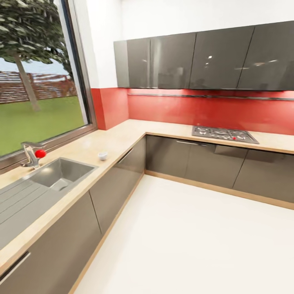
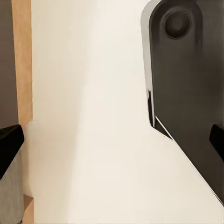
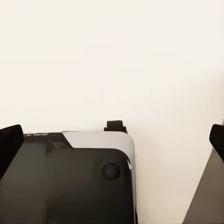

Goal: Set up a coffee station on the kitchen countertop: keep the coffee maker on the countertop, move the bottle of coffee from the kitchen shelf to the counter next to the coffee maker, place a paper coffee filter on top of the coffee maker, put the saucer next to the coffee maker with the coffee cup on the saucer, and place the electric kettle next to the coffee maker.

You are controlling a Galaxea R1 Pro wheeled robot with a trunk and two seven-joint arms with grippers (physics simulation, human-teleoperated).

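The kitchen countertop point(image 1: 122, 136) runs in an L along the window wall and the red back wall. A small white coffee cup point(image 1: 103, 155) stands on it near the front edge, just past the sink. My left gripper point(image 2: 112, 142) hangs open over the white floor, its dark fingertips point(image 2: 9, 147) far apart with nothing between them. My right gripper point(image 3: 112, 140) is open too, above the floor and my own dark base point(image 3: 60, 182). The coffee maker, bottle of coffee, kitchen shelf, paper coffee filter, saucer and electric kettle are out of view.
A steel sink point(image 1: 57, 173) with a red-knobbed faucet point(image 1: 34, 154) sits under the window. A gas hob point(image 1: 223, 134) lies on the back counter. Grey wall cabinets point(image 1: 204, 61) hang above. Open white floor point(image 1: 196, 241) spreads between the cabinet fronts.
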